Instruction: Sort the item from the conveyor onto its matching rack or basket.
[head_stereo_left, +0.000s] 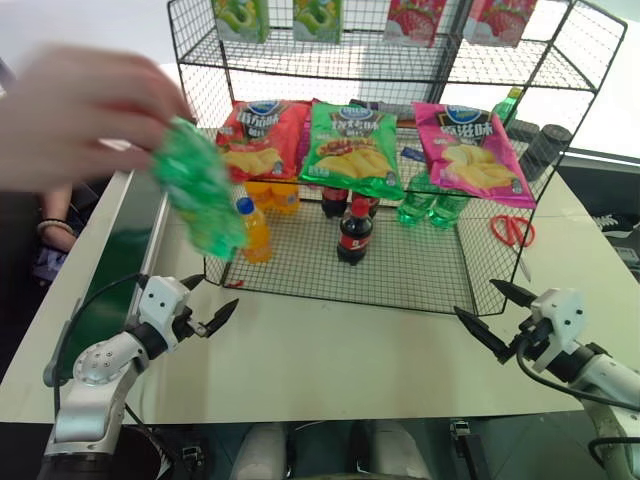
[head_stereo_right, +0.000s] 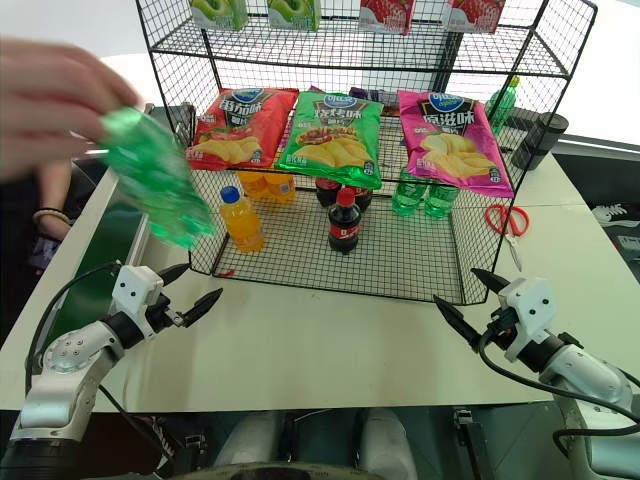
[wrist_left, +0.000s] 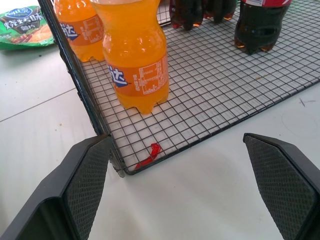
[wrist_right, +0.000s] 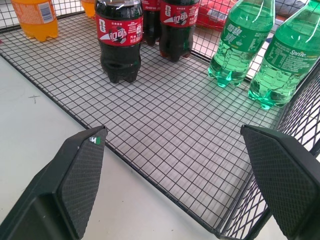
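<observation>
Left claw (head_stereo_left: 214, 309) and right claw (head_stereo_left: 480, 312) spread wide, empty, poised over white counter (head_stereo_left: 330, 360) awaiting delivery. Above long dark-green conveyor belt (head_stereo_left: 115, 270), blurred person's hand (head_stereo_left: 75, 115) carrying clear-green plastic soda bottle (head_stereo_left: 198, 195), apparently for placement. Beyond, large black wire-grid rack (head_stereo_left: 400, 270).

My left claw's pads (wrist_left: 85, 185) are matt black, finely cross-hatched. The rack (wrist_right: 165, 135) is thin black wire mesh. The orange bottle (wrist_left: 135, 60) is glossy clear plastic with a paper-like label. The counter (wrist_left: 210, 200) looks smooth, matt white. Chip bags (head_stereo_left: 350, 150) shine like foil.
</observation>
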